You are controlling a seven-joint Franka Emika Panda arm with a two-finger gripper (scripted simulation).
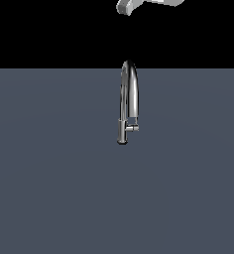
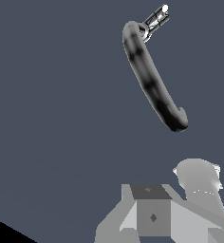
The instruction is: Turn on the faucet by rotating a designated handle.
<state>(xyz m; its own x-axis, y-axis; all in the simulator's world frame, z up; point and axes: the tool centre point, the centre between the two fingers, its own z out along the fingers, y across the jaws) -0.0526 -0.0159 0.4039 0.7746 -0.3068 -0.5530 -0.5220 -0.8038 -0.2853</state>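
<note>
Faucet [image 1: 128, 99] stands upright on the flat grey-blue floor [image 1: 49, 173], about midway across my exterior view, its arched spout curving over and down toward the stubby handle [image 1: 133, 128]. That handle juts sideways from the lower body toward the exterior view's right (nothing touches it). From the wrist view I see the spout from above and the handle [image 2: 156, 18] poking out past it. My gripper [image 1: 125, 6] hangs well above the faucet – only a pale piece shows, so I cannot tell whether its fingers are apart.
</note>
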